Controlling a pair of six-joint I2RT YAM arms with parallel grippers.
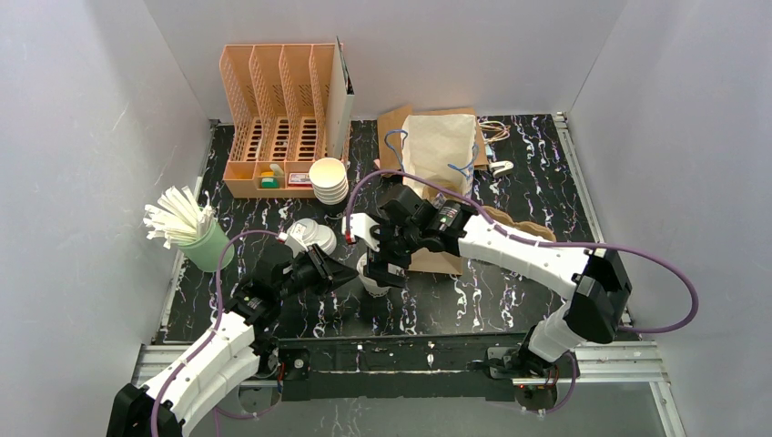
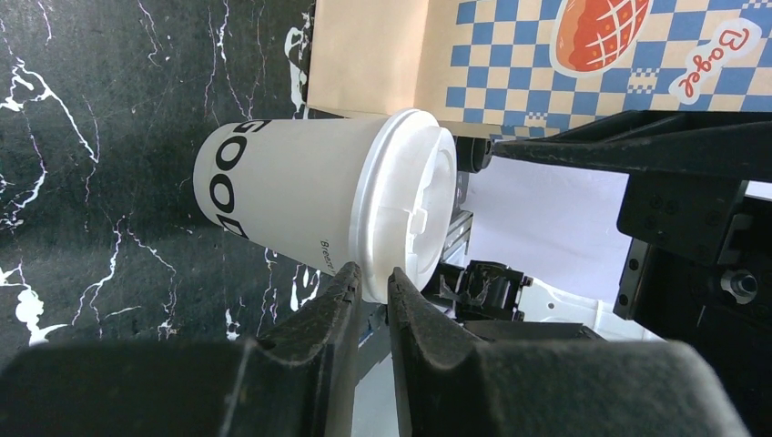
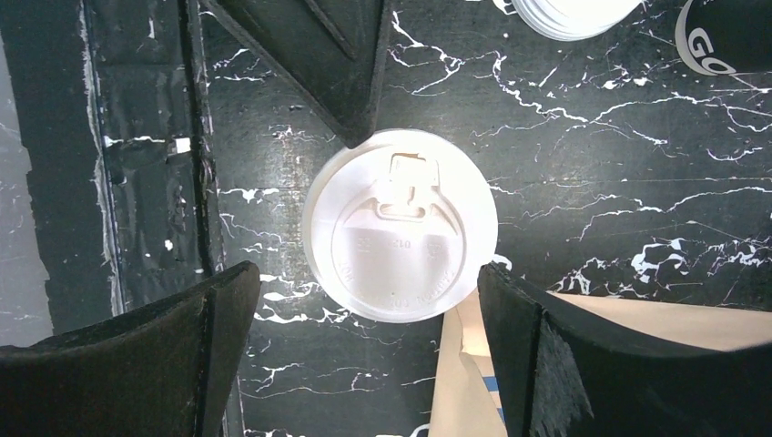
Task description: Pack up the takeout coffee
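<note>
Centre frame, the left gripper pinches the lid of a paper cup, seemingly steadying it under the wide-spread right gripper.

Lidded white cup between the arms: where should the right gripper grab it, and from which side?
Take the cup by its wall just below the lid, coming straight down. It stands upright, and the right gripper hangs over it, open wider than the lid and straddling it. Gripped by the lid alone, it might pop off.
</note>
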